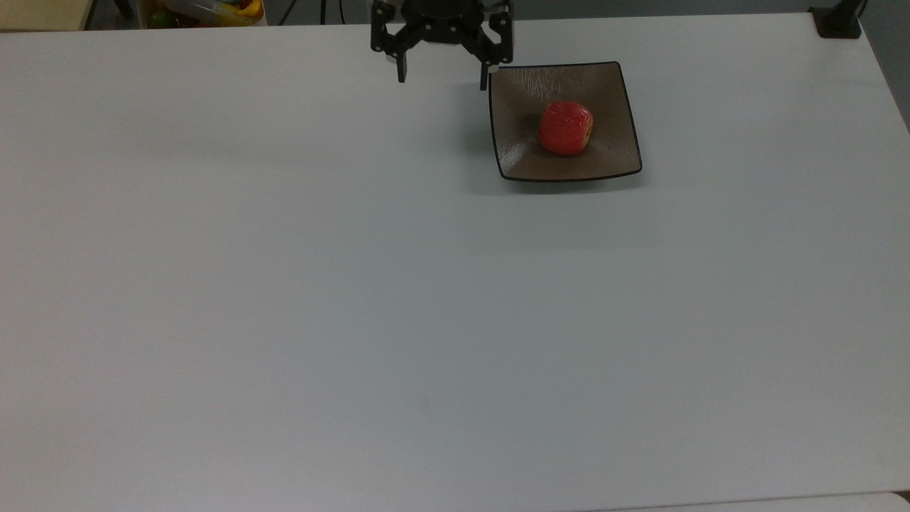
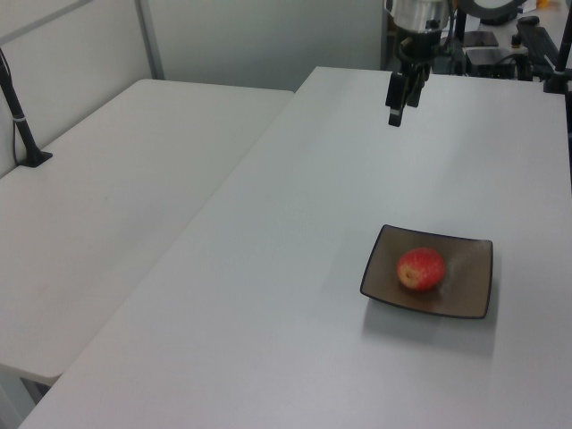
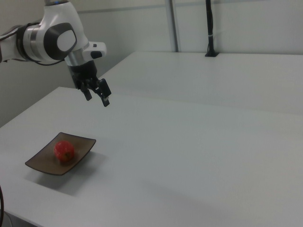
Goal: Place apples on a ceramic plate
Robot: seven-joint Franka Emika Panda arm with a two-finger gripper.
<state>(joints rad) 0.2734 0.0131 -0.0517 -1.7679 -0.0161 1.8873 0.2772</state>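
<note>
Top view, left to right: black two-finger gripper of the white Panda arm, then the square brown-grey glossy ceramic plate, then the small round red apple resting on it.

Jaws — spread wide, nothing between them. Both fingertips hang over bare white table, well above the surface judging from the left view, where the gripper stands high over the table's far part.

Apple position relative to the jaws: to the top view's right of them and a little toward the top view's lower edge, past the plate's near corner. The jaw on the top view's right sits just beside the plate's upper-left corner; apple well apart from both. In the right view the gripper is above and to the right view's right of the plate, with the apple sitting near the dish centre, on the glaze and apart from the upturned edges.

Apple is near-round — no useful long axis. A yellowish patch faces the left view's left.

Judgement: placement looks complete; apple seated, free of the fingers, plate flat on the table. Only one arm, so no choice of hand. Any coming move would be a retreat, and the apple lies off to the side of the jaws, not beneath them, so a lift or pull-back should not disturb it. Risk: low, unless the apple rolls on the glossy dish.
</note>
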